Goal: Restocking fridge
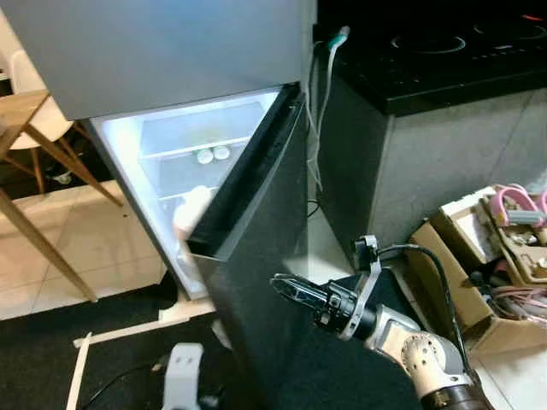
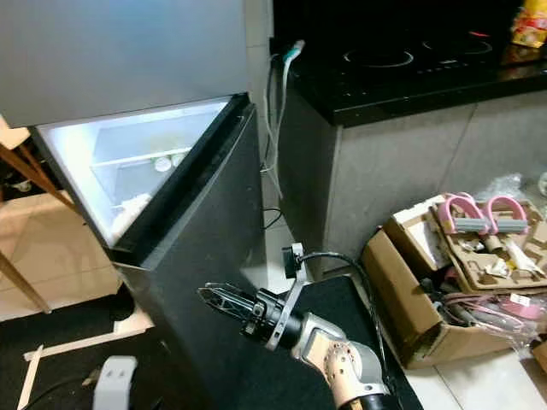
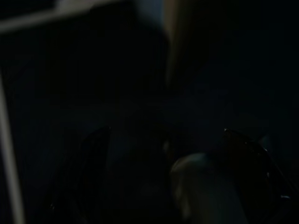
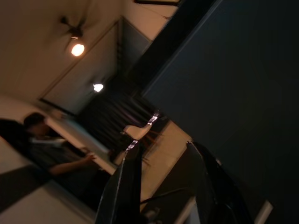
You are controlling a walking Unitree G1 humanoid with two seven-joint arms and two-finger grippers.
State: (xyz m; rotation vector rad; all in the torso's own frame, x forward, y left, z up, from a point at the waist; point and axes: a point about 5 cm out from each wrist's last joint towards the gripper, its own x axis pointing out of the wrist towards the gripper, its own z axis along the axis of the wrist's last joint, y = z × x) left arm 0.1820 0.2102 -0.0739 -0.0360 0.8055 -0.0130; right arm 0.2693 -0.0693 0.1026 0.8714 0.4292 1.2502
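Observation:
The grey fridge has its lower door (image 1: 256, 256) swung partly open. The lit inside (image 1: 171, 171) shows glass shelves, two small round white tubs (image 1: 214, 155) on one shelf and a pale item (image 1: 193, 207) below them. My right gripper (image 1: 284, 285) is held out low against the dark outer face of that door, open, with nothing between its fingers (image 4: 127, 186). My left arm (image 1: 182, 371) is moving low by the floor, and the left wrist view is too dark to read.
A black counter with a hob (image 1: 444, 51) stands right of the fridge, with a white cable (image 1: 320, 102) hanging in the gap. Open cardboard boxes of clutter (image 1: 491, 256) crowd the floor at right. Wooden table legs (image 1: 38, 222) stand at left. A seated person (image 4: 46, 151) is across the room.

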